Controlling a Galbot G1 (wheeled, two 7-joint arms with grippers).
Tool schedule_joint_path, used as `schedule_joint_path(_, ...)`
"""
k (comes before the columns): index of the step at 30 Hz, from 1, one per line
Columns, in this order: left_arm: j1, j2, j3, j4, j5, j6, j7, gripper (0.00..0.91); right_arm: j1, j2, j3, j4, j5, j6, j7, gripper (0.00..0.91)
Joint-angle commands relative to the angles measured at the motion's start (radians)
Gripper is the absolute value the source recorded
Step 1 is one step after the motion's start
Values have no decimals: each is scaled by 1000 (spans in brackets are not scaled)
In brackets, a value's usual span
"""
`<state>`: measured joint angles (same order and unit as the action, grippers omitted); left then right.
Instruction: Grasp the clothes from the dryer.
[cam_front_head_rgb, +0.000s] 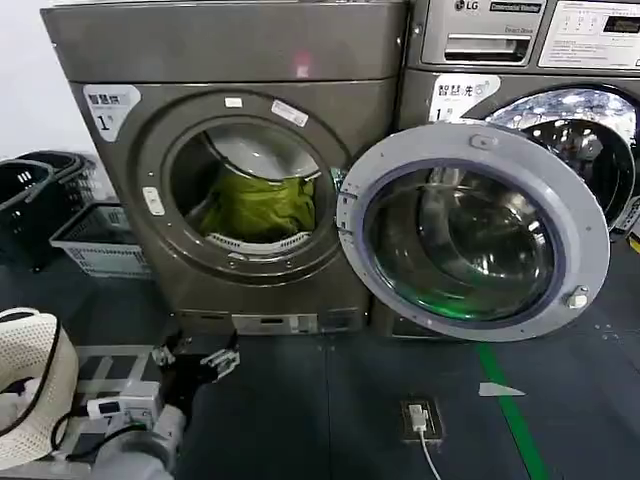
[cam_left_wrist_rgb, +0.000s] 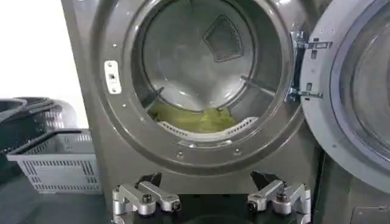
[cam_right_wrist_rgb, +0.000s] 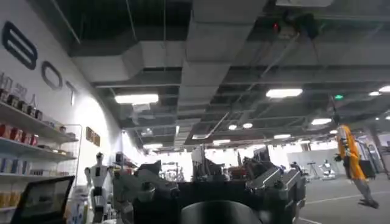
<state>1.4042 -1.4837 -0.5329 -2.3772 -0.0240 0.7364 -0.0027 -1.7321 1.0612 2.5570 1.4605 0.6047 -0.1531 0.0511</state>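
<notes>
The dryer (cam_front_head_rgb: 250, 60) is a bronze-grey front loader with a "1" label, and its round door (cam_front_head_rgb: 470, 235) is swung open to the right. The clothes (cam_front_head_rgb: 260, 205), a yellow-green bundle, lie in the lower part of the drum. My left gripper (cam_front_head_rgb: 197, 358) hovers low over the floor in front of the dryer's base, open and holding nothing. In the left wrist view the dryer (cam_left_wrist_rgb: 97, 140) stands close ahead, the clothes (cam_left_wrist_rgb: 201, 120) show behind the port's lip, and the left gripper (cam_left_wrist_rgb: 213, 206) sits below the port. My right gripper (cam_right_wrist_rgb: 210, 189) points up towards the ceiling, open and empty.
Black baskets (cam_front_head_rgb: 30, 190) and a grey crate (cam_front_head_rgb: 100, 240) stand left of the dryer. An LG machine (cam_front_head_rgb: 520, 60) is on the right, behind the open door. A floor socket with a cable (cam_front_head_rgb: 420, 418) and a green line (cam_front_head_rgb: 510, 410) mark the dark floor.
</notes>
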Motion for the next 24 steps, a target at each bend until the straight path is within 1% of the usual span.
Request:
schedule_joint_path(1, -4, -4, 10, 10, -9, 49, -43, 907, 1, 3, -1, 2, 0, 1, -2, 907)
schedule_joint_path(5, -1, -2, 14, 13, -10, 49, -70, 907, 2, 2, -2, 1, 0, 1, -1, 907)
schedule_joint_path(8, -5, -1, 9, 7, -56, 49, -64, 907, 4, 3, -4, 6, 0, 0, 0, 907)
schedule_joint_path(16, -12, 3, 12, 2, -70, 49, -61, 907, 5, 6, -9, 8, 0, 1, 0, 907)
schedule_joint_path(20, -15, 1, 16, 7, -45, 49, -52, 907, 4, 2, -12, 12, 0, 1, 0, 907)
schedule_joint_path(24, -19, 4, 20, 14, -51, 49, -81, 907, 3, 2, -12, 14, 0, -1, 1, 907)
